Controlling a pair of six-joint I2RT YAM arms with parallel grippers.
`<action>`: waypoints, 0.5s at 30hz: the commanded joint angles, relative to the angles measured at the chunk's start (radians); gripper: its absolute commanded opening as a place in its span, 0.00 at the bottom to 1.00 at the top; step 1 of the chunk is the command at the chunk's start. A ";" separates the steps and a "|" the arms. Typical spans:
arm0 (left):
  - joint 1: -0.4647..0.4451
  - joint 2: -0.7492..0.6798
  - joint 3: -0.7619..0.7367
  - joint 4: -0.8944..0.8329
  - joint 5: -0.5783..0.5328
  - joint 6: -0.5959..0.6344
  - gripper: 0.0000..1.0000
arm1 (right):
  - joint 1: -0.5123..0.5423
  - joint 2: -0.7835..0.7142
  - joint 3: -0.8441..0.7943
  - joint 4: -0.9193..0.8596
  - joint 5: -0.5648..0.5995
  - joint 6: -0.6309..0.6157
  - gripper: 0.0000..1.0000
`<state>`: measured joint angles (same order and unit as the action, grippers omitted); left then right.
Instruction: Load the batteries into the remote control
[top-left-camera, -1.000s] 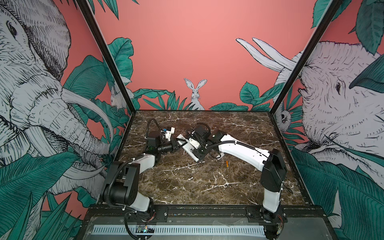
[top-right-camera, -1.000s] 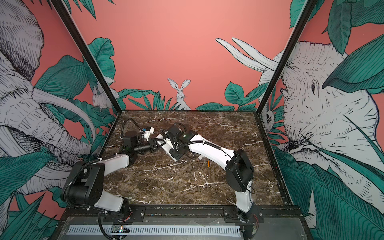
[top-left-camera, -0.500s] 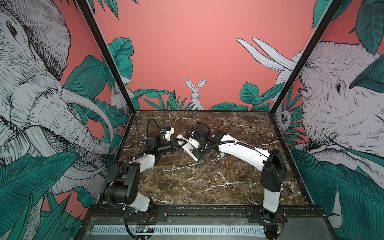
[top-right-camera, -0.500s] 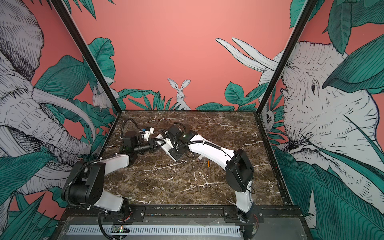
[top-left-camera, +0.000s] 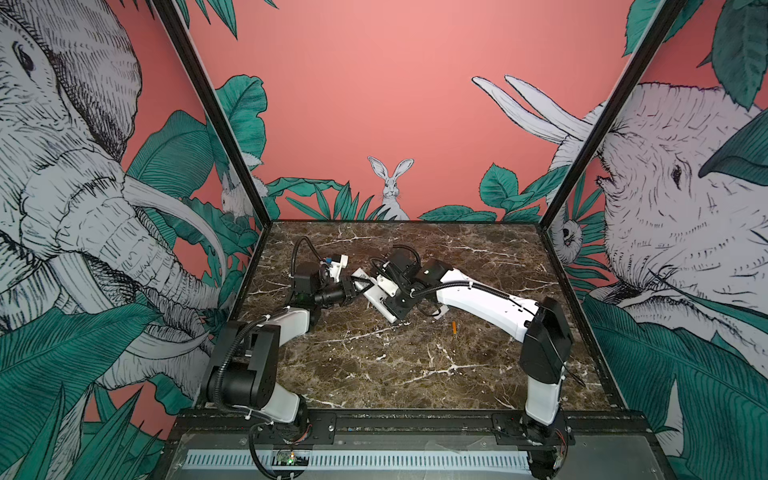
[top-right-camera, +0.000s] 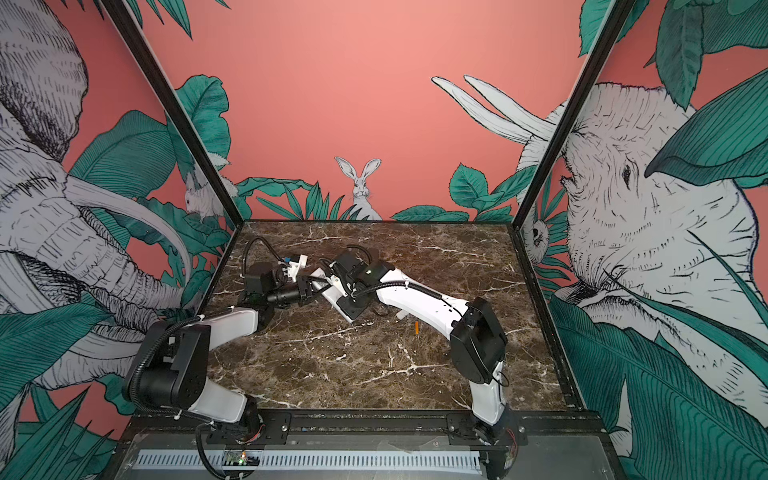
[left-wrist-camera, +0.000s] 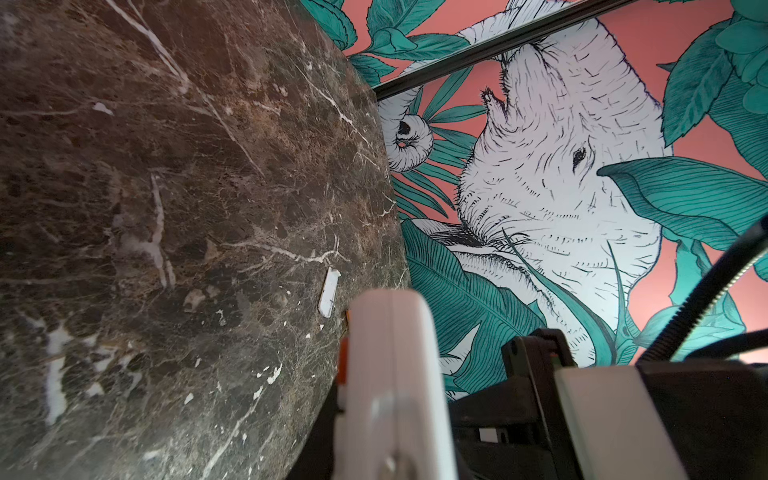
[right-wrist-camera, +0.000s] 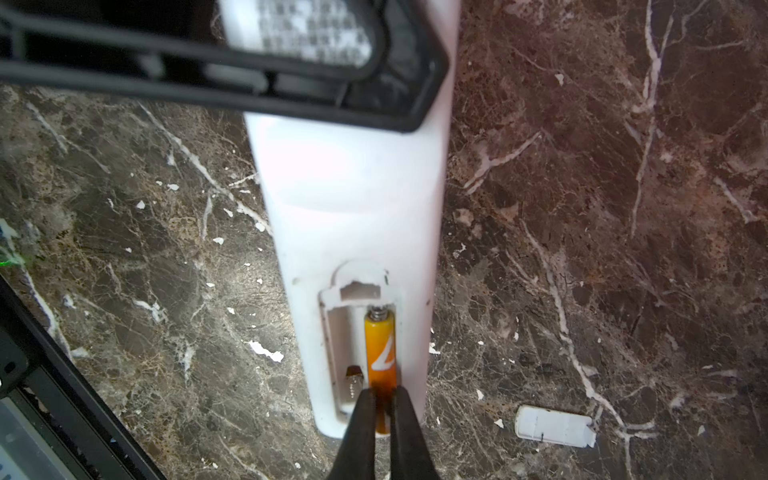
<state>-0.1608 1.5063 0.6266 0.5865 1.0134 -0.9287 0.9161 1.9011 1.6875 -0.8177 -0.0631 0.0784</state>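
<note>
The small orange cylindrical battery (right-wrist-camera: 380, 353) lies in the open bay of the slim white plastic remote control (right-wrist-camera: 353, 208), the right tool (right-wrist-camera: 383, 399) pinched tight on its end. The left tool (top-left-camera: 360, 286) clamps the remote control's other end, far and left of centre on the brown marble counter (top-left-camera: 374, 374). A second orange battery (top-left-camera: 454, 328) lies loose to the right; the counter's near half is open.

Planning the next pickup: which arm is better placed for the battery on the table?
Likely right. The loose battery lies by that arm; the left hand grips the remote control. The right hand first releases the slotted battery.
</note>
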 joint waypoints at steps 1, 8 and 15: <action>0.003 -0.004 0.002 0.069 0.042 -0.034 0.23 | 0.003 0.021 -0.006 0.009 -0.005 0.002 0.11; 0.006 0.003 0.004 0.078 0.044 -0.043 0.23 | 0.006 0.021 -0.016 0.018 0.000 -0.001 0.12; 0.007 0.009 0.007 0.078 0.044 -0.045 0.23 | 0.013 0.030 -0.015 0.021 0.002 -0.005 0.11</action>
<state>-0.1596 1.5211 0.6266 0.6060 1.0138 -0.9474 0.9169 1.9049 1.6859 -0.8040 -0.0624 0.0776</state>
